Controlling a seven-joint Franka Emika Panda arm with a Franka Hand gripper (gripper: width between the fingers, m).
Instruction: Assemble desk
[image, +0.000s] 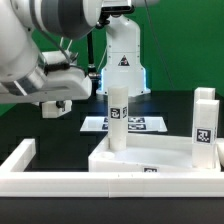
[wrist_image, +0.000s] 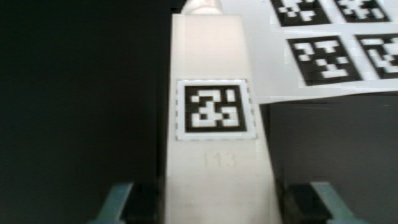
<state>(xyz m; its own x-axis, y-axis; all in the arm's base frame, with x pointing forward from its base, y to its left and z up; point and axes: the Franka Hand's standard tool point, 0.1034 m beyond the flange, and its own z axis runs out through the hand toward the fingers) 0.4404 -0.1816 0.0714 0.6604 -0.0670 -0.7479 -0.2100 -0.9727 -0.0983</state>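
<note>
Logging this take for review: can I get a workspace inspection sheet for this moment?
Surface: black table; marker board lies flat on it.
Job's things: top lies flat; near leg stands upright on it; far leg stands upright at the top's end on the exterior view's right.
Clutter: white bar in front of the top.
Grippers: gripper closed on a third leg.
Cables: some seen on the robot arm.
Surroundings: green backdrop; white robot base behind the marker board.
</note>
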